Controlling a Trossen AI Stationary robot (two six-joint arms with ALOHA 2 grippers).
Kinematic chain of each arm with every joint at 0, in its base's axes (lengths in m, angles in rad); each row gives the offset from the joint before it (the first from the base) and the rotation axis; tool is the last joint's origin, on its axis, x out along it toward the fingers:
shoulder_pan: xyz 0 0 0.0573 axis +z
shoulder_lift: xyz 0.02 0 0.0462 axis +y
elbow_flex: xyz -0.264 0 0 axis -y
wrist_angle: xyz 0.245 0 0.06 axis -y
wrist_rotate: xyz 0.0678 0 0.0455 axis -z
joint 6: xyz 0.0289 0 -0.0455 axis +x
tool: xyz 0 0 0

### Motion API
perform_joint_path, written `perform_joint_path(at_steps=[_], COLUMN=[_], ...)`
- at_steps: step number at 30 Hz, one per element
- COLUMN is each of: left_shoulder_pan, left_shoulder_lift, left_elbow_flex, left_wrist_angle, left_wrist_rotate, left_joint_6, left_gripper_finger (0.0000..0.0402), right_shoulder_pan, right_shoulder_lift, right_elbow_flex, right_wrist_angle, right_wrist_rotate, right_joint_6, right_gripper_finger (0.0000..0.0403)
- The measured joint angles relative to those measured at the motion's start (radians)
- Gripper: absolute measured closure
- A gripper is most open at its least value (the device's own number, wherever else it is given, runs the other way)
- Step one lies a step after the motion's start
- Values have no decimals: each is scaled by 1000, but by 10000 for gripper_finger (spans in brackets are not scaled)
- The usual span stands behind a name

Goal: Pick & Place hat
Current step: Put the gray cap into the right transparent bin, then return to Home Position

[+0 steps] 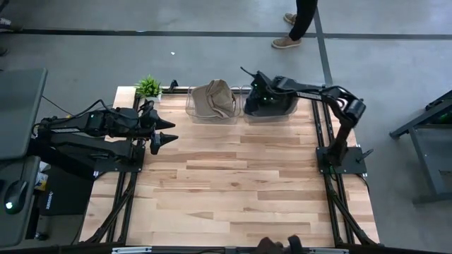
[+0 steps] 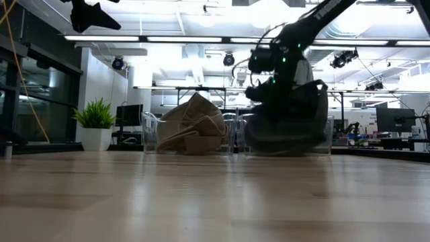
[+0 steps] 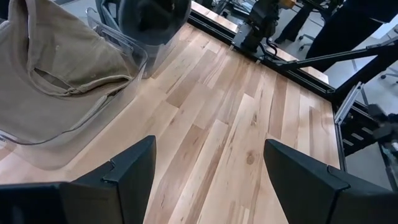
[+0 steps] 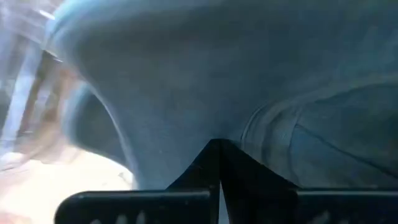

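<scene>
No text, label, brand, number or sign can be read in any view (not on the bins, the hats, the arms or the room behind).

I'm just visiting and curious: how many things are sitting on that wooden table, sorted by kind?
Soft fabric hats: 2 (crumpled tan hat, dark hat)
Clear plastic bins: 2 (bin with the tan hat, bin with the dark hat)
Small green potted plants: 1
Total: 5
</scene>
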Motion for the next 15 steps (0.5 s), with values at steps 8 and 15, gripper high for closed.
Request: perform_joint_path(at_steps=[8,15], left_shoulder_pan=[0,0], left_shoulder_lift=[0,0], left_elbow_flex=[0,0], left_wrist_angle=[0,0], left_wrist_rotate=[0,2], left_joint_6=[-2,-4], left_gripper_finger=[128,128], right_shoulder_pan=[-25,-26], right_shoulder_lift=[66,-18], right_elbow_flex=[1,1], right_wrist_angle=[-4,15], right_wrist_rotate=[-99,-92], right_joint_6=[-48,-72], right_gripper_finger=[403,403])
